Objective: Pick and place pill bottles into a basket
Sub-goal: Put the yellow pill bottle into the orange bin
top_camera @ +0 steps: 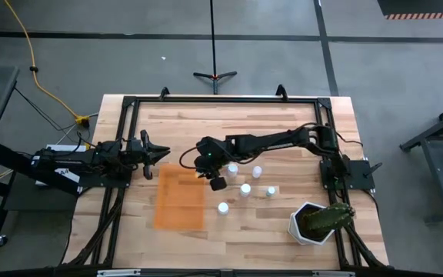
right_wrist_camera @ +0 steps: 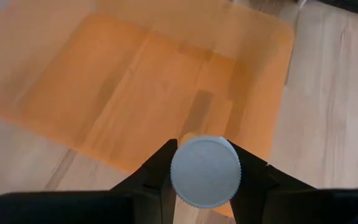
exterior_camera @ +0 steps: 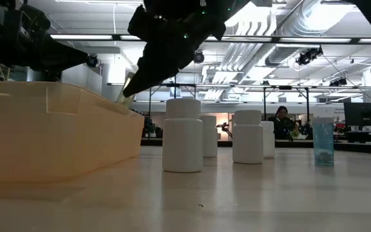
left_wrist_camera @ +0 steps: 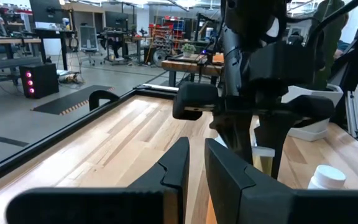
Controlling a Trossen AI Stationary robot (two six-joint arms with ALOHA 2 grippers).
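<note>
**One bottle held over the tray edge, others waiting on the table**

Two arms show from above, and we take them from left to right. Our left gripper (top_camera: 156, 153) waits at the table's left side, just beside the far left corner of the basket (top_camera: 179, 208); in its wrist view its fingers (left_wrist_camera: 178, 163) stand nearly together with only a narrow gap and nothing between them.

Next comes the orange basket, lying flat on the wooden table (top_camera: 237, 123) with nothing visible inside it.

Our right gripper (right_wrist_camera: 205, 169) reaches across from the right side and hangs at the basket's far right edge. Its fingers are clamped on a pill bottle (right_wrist_camera: 205, 170), whose white cap faces the wrist camera, with the basket below and beyond it.

Right of the basket, about five more pill bottles (top_camera: 245, 189) stand upright on the bare wood, near one another but apart. Nothing stands between them and the basket's right wall except the right arm's own wrist above.

Farthest right, a white pot with a green plant (top_camera: 314, 222) sits at the table's near right corner, well apart from the bottles.
</note>
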